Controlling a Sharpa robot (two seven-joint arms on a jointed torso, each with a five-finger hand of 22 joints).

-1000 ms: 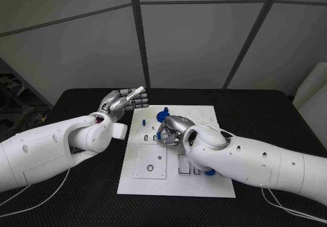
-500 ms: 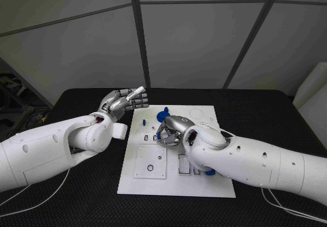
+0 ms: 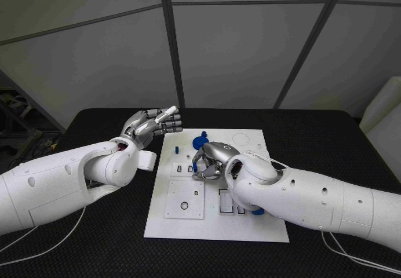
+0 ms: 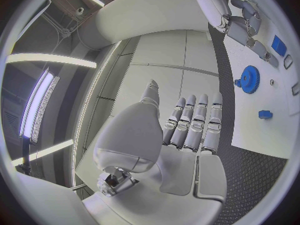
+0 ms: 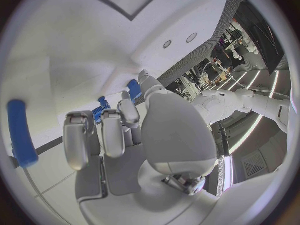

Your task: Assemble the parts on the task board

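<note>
The white task board (image 3: 251, 229) lies in the middle of the black table. My right hand (image 3: 212, 158) hangs low over the board's middle with its fingers curled down, and a small blue part (image 3: 193, 168) shows at its fingertips; in the right wrist view, blue (image 5: 134, 90) shows between thumb and fingers. My left hand (image 3: 153, 123) is raised past the board's far left corner, fingers straight and side by side, thumb out, holding nothing (image 4: 187, 130). A blue gear (image 3: 199, 139) (image 4: 250, 79) and a small blue peg (image 3: 177, 148) (image 4: 265, 114) stand on the board's far part.
Another blue part (image 3: 257, 211) lies on the board beside my right forearm. A square inset with a ring hole (image 3: 183, 200) and narrow slots (image 3: 225, 200) take up the board's near half. A long blue piece (image 5: 22, 132) lies on the white surface in the right wrist view.
My right hand has shifted only slightly over the board. The left hand has barely moved.
</note>
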